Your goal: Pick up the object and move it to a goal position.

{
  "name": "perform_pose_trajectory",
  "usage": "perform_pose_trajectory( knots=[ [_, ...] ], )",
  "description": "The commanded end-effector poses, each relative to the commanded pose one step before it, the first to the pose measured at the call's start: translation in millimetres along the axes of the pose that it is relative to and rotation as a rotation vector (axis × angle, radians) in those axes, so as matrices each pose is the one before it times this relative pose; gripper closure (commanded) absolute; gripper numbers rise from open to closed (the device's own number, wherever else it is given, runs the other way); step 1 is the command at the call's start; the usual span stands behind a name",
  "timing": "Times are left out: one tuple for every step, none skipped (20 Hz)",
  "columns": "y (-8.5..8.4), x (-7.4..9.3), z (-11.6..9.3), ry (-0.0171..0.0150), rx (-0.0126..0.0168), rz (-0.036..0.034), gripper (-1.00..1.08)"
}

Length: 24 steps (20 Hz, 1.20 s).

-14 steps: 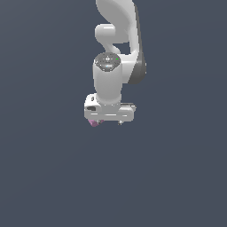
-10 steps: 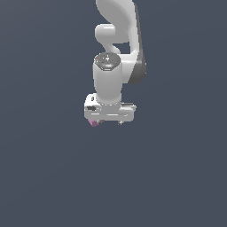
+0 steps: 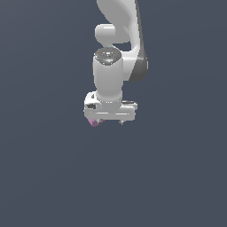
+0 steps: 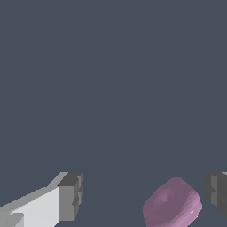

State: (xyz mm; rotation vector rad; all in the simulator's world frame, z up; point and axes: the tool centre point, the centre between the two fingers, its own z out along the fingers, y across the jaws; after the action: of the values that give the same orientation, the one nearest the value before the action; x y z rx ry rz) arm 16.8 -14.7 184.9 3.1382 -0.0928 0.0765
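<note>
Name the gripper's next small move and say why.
Probably close the gripper: in the wrist view the pink block sits between the open fingers, apart from both and nearer one, so shutting should seat it before any lift.

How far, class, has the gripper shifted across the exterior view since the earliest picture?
No shift is visible. The gripper sits at the same spot in the exterior view's frame, with the pink block beneath it; there is no fixed landmark besides the frame edges.

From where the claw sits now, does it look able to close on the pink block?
Probably yes. In the wrist view the pink block lies between the open claw's fingers, nearer one of them, with nothing else between. Whether either finger touches it is unclear.
</note>
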Motion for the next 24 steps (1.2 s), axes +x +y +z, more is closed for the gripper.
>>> perform_pose_trajectory(
  knots=[
    [0.58,-0.83,1.11,-0.00117,0.00004,0.00511,-0.92],
    [0.57,-0.63,0.69,-0.00026,0.00017,0.00552,-0.92],
    [0.73,-0.83,0.9,-0.00031,0.00023,0.00733,-0.92],
    [0.96,-1.08,1.18,-0.00052,0.00025,0.00925,-0.92],
    [1.19,-1.33,1.48,-0.00075,0.00024,0.01113,-0.92],
    [1.41,-1.56,1.75,-0.00095,0.00023,0.01297,-0.92],
    [1.64,-1.77,1.98,-0.0011,0.00023,0.01474,-0.92],
    [1.85,-1.94,2.18,-0.00119,0.00023,0.01638,-0.92],
    [2.08,-2.13,2.38,-0.00126,0.00024,0.0182,-0.92],
    [2.34,-2.31,2.58,-0.00134,0.00023,0.02,-0.92],
    [2.61,-2.5,2.79,-0.00146,0.00019,0.02186,-0.92],
    [2.91,-2.69,3.01,-0.00158,0.00014,0.02379,-0.92],
    [3.22,-2.86,3.22,-0.00168,0.00008,0.02571,-0.92],
    [3.55,-3.02,3.41,-0.00176,0.00001,0.02767,-0.92],
    [3.9,-3.17,3.61,-0.00184,-0.00008,0.02966,-0.92],
    [4.27,-3.31,3.79,-0.00191,-0.00019,0.03165,-0.92],
    [4.67,-3.42,3.97,-0.00197,-0.00031,0.03369,-0.92],
    [5.08,-3.52,4.14,-0.00201,-0.00046,0.03573,-0.92],
    [5.46,-3.56,4.25,-0.00201,-0.00061,0.03739,-0.92],
    [5.64,-3.44,4.19,-0.00192,-0.00076,0.03764,-0.92],
    [5.8,-3.31,4.13,-0.00182,-0.00089,0.03775,-0.92],
    [5.94,-3.16,4.05,-0.00171,-0.00102,0.03777,-0.92],
    [5.85,-2.89,3.83,-0.00154,-0.0011,0.03641,-0.92],
    [5.66,-2.6,3.56,-0.00136,-0.00115,0.03453,-0.92]
  ],
)
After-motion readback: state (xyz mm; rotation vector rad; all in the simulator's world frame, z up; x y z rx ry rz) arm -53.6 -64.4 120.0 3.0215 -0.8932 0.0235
